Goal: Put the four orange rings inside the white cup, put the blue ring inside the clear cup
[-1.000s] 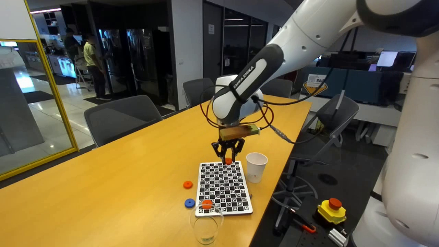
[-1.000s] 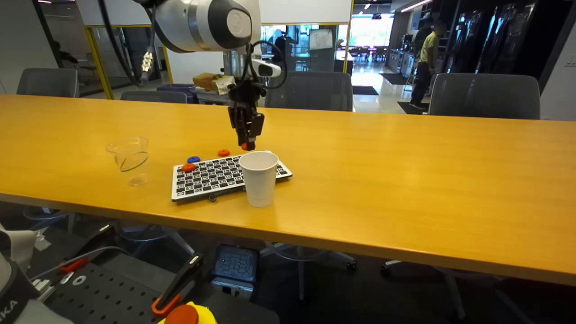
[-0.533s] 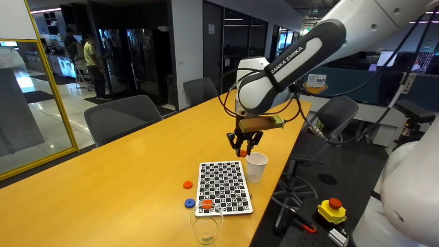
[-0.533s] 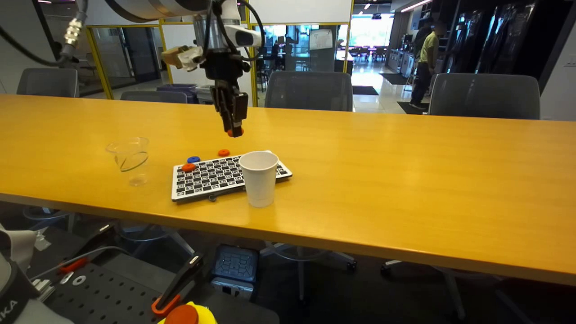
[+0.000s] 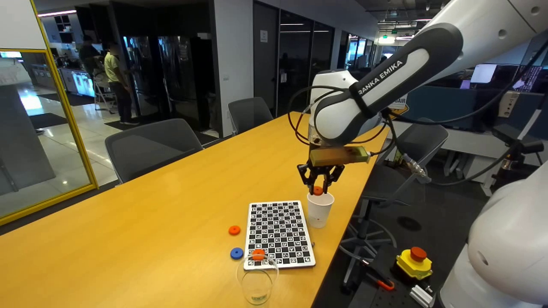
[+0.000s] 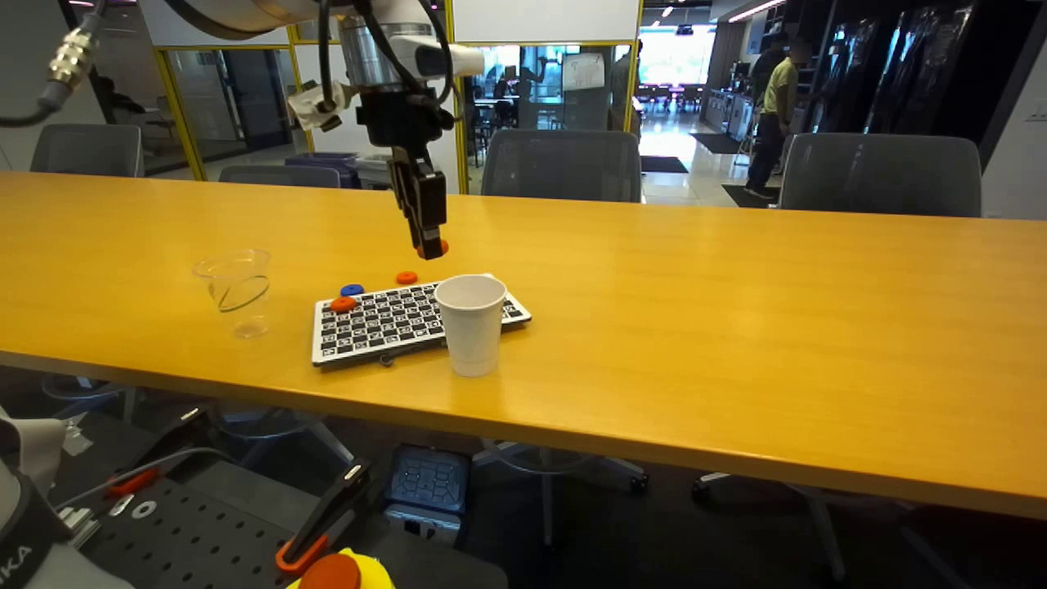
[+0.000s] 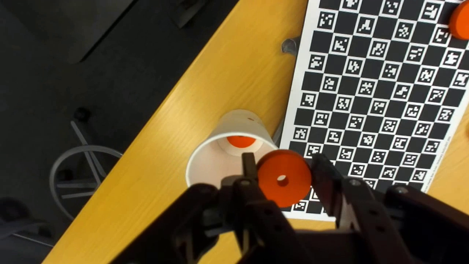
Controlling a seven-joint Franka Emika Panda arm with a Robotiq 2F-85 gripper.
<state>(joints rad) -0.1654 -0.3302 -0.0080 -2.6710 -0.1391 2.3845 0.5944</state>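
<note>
My gripper is shut on an orange ring, held edge to edge between the fingertips. It is above the table near the white cup. In the wrist view the held ring overlaps the right part of the cup's rim. Another orange ring lies inside the white cup at its bottom. One orange ring is on the board's near end, and one lies on the table beside the board. The blue ring is on the table by the board's corner. The clear cup stands upright beside that end.
The checkered board lies flat between the two cups. The white cup stands close to the board and the table's edge. A small grey piece sticks out at the board's side. Chairs stand around the table.
My gripper has lifted the orange ring from the board's far end and carried it towards the white cup. The cups and the other rings have not moved.
</note>
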